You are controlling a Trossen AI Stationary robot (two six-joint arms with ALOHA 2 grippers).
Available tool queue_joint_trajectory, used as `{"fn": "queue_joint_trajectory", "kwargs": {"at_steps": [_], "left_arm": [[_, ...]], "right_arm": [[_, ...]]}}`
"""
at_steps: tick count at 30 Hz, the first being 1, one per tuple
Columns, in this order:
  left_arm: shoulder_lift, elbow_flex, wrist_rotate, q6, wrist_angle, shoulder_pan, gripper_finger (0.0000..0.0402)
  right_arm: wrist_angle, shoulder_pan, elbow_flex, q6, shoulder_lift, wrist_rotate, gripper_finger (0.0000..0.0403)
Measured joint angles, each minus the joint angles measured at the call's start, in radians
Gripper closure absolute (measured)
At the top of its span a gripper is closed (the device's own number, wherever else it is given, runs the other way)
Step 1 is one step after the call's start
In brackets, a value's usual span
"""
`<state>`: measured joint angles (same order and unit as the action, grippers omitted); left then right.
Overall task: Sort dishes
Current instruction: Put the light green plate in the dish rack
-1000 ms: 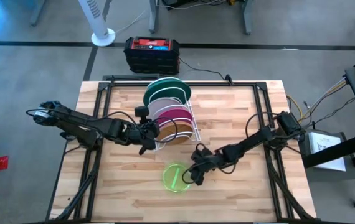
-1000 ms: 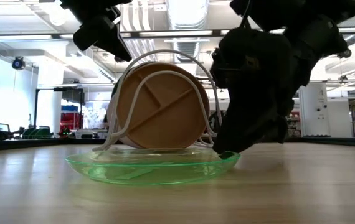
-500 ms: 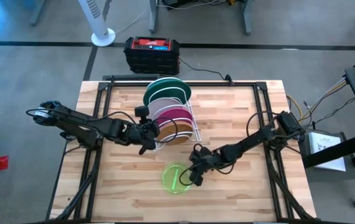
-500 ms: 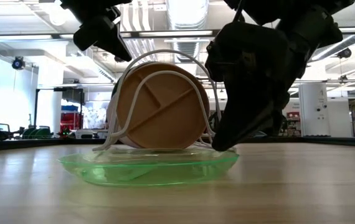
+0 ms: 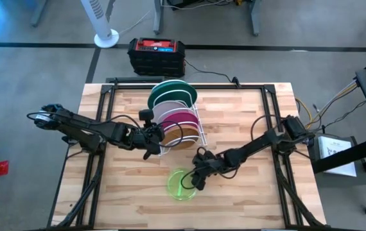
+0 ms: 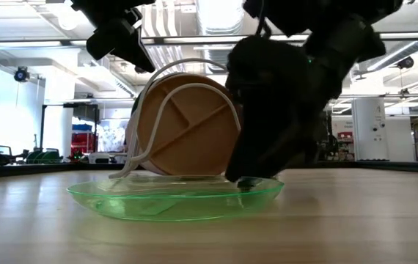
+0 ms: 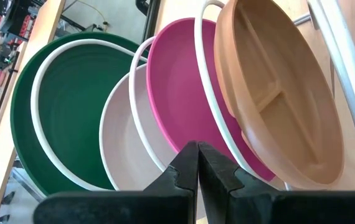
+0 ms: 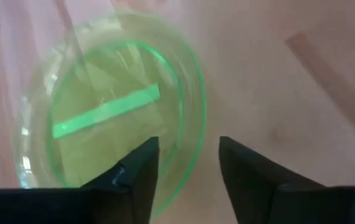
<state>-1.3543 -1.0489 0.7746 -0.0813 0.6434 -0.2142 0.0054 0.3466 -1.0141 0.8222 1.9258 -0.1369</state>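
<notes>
The lime plate (image 5: 182,185) lies flat on the table (image 5: 247,199), near the rack (image 5: 196,131). The right gripper (image 8: 187,158) is partly open over its rim. The thin rim could slip away when it squeezes. The left gripper (image 7: 197,163) waits pinched shut by the rack.

In the low view the bulky dark right hand (image 6: 242,180) covers the right side of the brown divided plastic plate (image 6: 187,125) and the far rim of the translucent lime-green plate (image 6: 172,198), so contact there cannot be judged. Only the brown plate's face shows there; the plates behind it are hidden. In the left wrist view the large dark green plate (image 7: 59,118) is partly covered by other plates.
</notes>
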Motion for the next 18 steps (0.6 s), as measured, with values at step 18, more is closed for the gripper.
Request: {"fn": "queue_joint_trajectory", "kwargs": {"at_steps": [18], "left_arm": [[0.0,0.0,0.0,0.0,-0.001,0.0,0.0401]], "right_arm": [[-0.232,-0.002,-0.186,-0.076,0.105,0.023,0.0374]]}}
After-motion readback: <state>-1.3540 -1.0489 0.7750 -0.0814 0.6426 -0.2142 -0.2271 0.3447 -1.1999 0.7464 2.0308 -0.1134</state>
